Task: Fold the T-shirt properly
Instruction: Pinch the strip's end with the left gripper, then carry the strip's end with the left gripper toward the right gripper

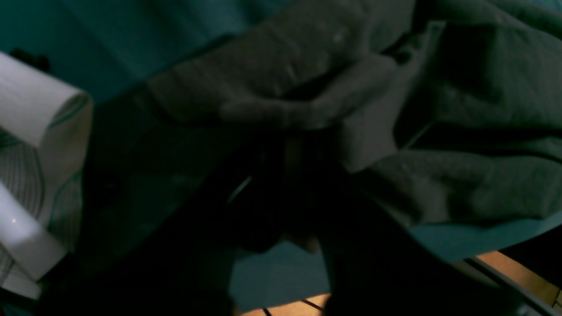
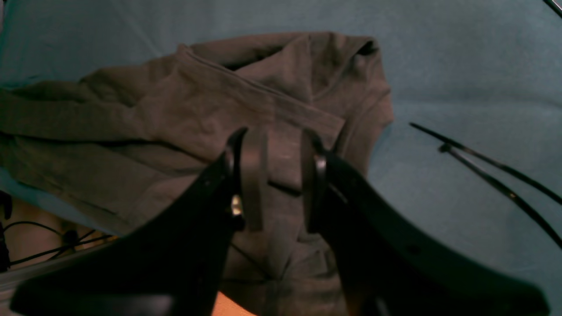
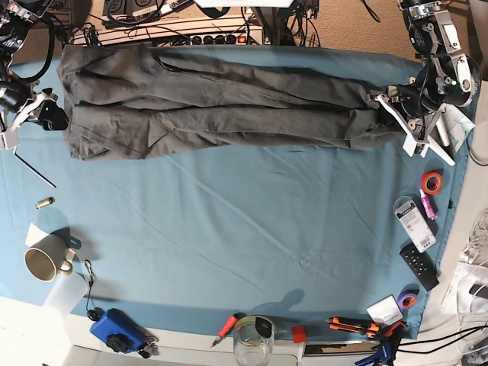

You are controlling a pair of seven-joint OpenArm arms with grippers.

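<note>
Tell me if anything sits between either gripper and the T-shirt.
Nothing visible does. The right gripper hangs with its fingers apart directly over the T-shirt, only open air between them. The left gripper is already at the cloth's far end.

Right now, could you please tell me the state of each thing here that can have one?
Dark grey-brown cotton T-shirt: stretched lengthwise, rumpled, unfolded.
Left claw: at the shirt's end; gripping it.
Right claw: open, above the shirt.
Beige ceramic mug: upright.
Clear glass jar: upright.
</note>
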